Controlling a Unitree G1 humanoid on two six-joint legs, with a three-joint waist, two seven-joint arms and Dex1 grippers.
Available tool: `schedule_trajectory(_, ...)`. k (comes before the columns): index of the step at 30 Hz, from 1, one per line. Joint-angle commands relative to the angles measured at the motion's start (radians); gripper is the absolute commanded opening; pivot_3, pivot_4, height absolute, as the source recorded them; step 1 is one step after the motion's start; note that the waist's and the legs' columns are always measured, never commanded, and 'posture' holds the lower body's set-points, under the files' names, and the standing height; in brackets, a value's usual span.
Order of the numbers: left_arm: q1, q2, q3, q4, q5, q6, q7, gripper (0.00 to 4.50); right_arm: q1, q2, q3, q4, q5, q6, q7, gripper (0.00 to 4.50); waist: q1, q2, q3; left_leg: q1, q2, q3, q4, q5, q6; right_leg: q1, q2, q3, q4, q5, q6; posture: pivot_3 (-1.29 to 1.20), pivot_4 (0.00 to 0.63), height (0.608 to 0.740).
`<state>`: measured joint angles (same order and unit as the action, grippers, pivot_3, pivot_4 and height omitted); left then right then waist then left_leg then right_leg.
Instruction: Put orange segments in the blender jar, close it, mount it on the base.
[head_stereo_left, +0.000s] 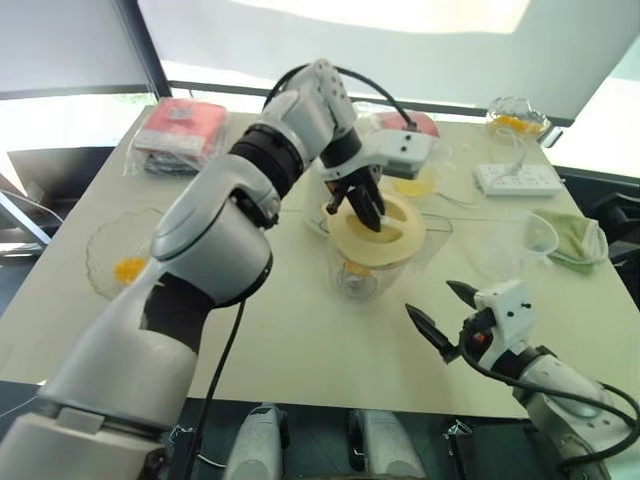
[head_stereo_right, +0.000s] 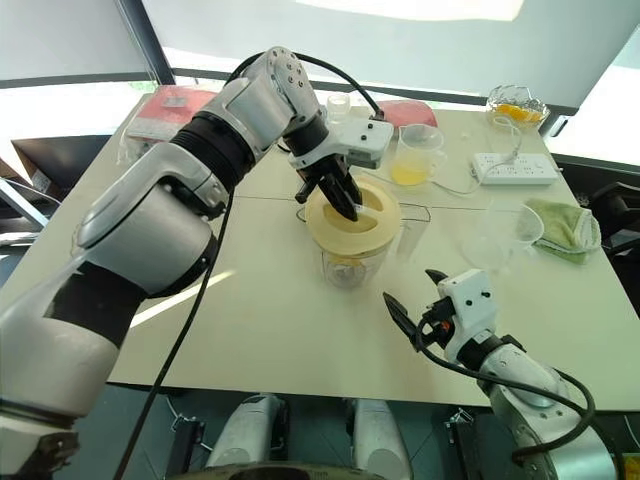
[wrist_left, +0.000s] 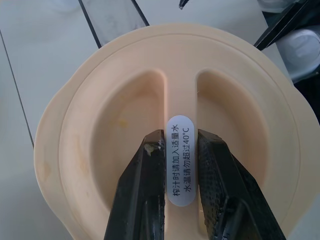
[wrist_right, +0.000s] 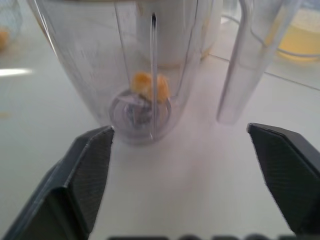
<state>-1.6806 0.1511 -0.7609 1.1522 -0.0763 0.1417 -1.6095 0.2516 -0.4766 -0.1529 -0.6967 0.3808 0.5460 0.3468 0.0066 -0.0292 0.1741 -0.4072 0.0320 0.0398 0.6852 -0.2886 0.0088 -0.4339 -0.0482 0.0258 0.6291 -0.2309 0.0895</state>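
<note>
Counter (head_stereo_left: 300, 330) carries the blender jar (head_stereo_left: 362, 275), just ahead of the right end effector (head_stereo_left: 438, 312), whose jaws stand wide apart and empty. Cream lid (wrist_left: 125, 110) sits on the jar; left end effector (wrist_left: 181, 167) pinches its centre ridge from above. Orange segments (wrist_right: 150, 86) lie at the jar's blade.

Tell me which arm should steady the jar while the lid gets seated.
Right, probably. The right gripper is open and empty above the table just short of the blender jar, facing its foot. The left gripper is busy, clamped on the lid's centre ridge atop the jar.
</note>
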Motion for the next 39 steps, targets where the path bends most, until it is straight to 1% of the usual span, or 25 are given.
schedule_trajectory(1, 0.041, 0.002, -0.017, -0.030, -0.010, 0.005, -0.005, 0.79, -0.067, 0.033, 0.027, 0.080, -0.055, -0.086, -0.018, 4.50, 0.001, 0.001, -0.001, 0.000, 0.000, 0.000, 0.000, 0.000, 0.000, 0.000, 0.000, 0.000, 0.000, 0.000, 0.000, 0.00, 0.150, 0.740)
schedule_trajectory(7, 0.082, 0.030, -0.068, -0.093, -0.047, 0.026, -0.005, 0.79, -0.189, 0.069, 0.071, 0.236, -0.127, -0.172, -0.020, 4.50, -0.002, 0.002, -0.001, 0.000, 0.000, -0.001, 0.000, 0.000, 0.000, 0.001, 0.001, 0.000, 0.000, 0.000, 0.000, 0.00, 0.150, 0.740)
schedule_trajectory(13, 0.095, 0.046, -0.086, -0.121, -0.059, 0.043, -0.005, 0.79, -0.266, 0.089, 0.065, 0.342, -0.181, -0.228, -0.040, 4.50, -0.003, 0.003, -0.002, 0.001, 0.000, -0.002, 0.000, 0.000, 0.000, 0.001, 0.001, 0.000, 0.001, 0.000, 0.000, 0.00, 0.150, 0.740)
schedule_trajectory(16, 0.098, 0.055, -0.098, -0.135, -0.073, 0.053, -0.005, 0.73, -0.289, 0.098, 0.057, 0.373, -0.200, -0.240, -0.056, 3.64, -0.003, 0.003, -0.002, 0.001, 0.000, -0.002, 0.000, 0.000, 0.000, 0.001, 0.001, 0.000, 0.001, 0.000, 0.001, 0.00, 0.150, 0.740)
schedule_trajectory(17, 0.098, 0.056, -0.101, -0.138, -0.077, 0.057, -0.005, 0.73, -0.293, 0.100, 0.057, 0.379, -0.204, -0.243, -0.058, 3.23, -0.003, 0.003, -0.002, 0.001, 0.000, -0.002, 0.000, 0.000, 0.000, 0.001, 0.001, 0.000, 0.001, 0.000, 0.001, 0.00, 0.150, 0.740)
schedule_trajectory(20, 0.101, 0.061, -0.108, -0.150, -0.089, 0.071, -0.005, 0.73, -0.295, 0.111, 0.055, 0.383, -0.210, -0.249, -0.062, 1.54, -0.003, 0.003, -0.002, 0.001, 0.000, -0.002, 0.000, 0.000, 0.000, 0.001, 0.001, 0.000, 0.001, 0.000, 0.001, 0.00, 0.150, 0.740)
schedule_trajectory(21, 0.102, 0.063, -0.110, -0.154, -0.094, 0.078, -0.005, 0.73, -0.293, 0.115, 0.057, 0.380, -0.211, -0.249, -0.064, 1.10, -0.002, 0.005, -0.003, 0.001, 0.000, -0.002, 0.000, 0.000, 0.000, 0.001, 0.001, 0.000, 0.001, 0.000, 0.001, 0.00, 0.150, 0.740)
schedule_trajectory(22, 0.104, 0.065, -0.111, -0.159, -0.097, 0.083, -0.005, 0.73, -0.291, 0.118, 0.058, 0.377, -0.211, -0.248, -0.066, 0.91, -0.001, 0.007, -0.004, 0.001, 0.000, -0.002, 0.000, 0.000, 0.000, 0.002, 0.001, 0.000, 0.001, 0.000, 0.001, 0.00, 0.150, 0.740)
schedule_trajectory(28, 0.117, 0.073, -0.100, -0.185, -0.103, 0.144, -0.005, 0.73, -0.280, 0.125, 0.070, 0.330, -0.213, -0.205, -0.083, 0.92, 0.002, 0.008, -0.005, 0.002, -0.001, -0.002, 0.000, 0.000, 0.000, 0.004, 0.001, 0.000, 0.000, 0.000, 0.001, 0.00, 0.150, 0.740)
schedule_trajectory(33, 0.129, 0.031, -0.007, -0.172, -0.006, 0.288, 0.024, 0.73, -0.280, 0.150, 0.061, 0.292, -0.205, -0.163, -0.123, 0.92, 0.003, 0.008, -0.005, 0.002, -0.001, -0.003, 0.000, 0.000, 0.000, 0.004, 0.001, 0.000, 0.000, 0.000, 0.001, 0.00, 0.150, 0.740)
schedule_trajectory(36, 0.160, 0.015, 0.047, -0.199, 0.029, 0.391, 0.102, 0.73, -0.280, 0.165, 0.071, 0.290, -0.206, -0.152, -0.137, 0.92, 0.003, 0.009, -0.006, 0.002, -0.001, -0.003, 0.000, 0.000, 0.000, 0.004, 0.001, 0.000, 0.000, 0.000, 0.001, 0.00, 0.150, 0.740)
schedule_trajectory(39, 0.196, -0.001, 0.122, -0.234, 0.036, 0.504, 0.199, 0.73, -0.290, 0.174, 0.069, 0.305, -0.211, -0.151, -0.151, 0.92, 0.007, 0.011, -0.007, 0.003, -0.001, -0.003, 0.000, 0.000, 0.000, 0.006, 0.001, 0.000, 0.000, 0.000, 0.001, 0.00, 0.150, 0.740)
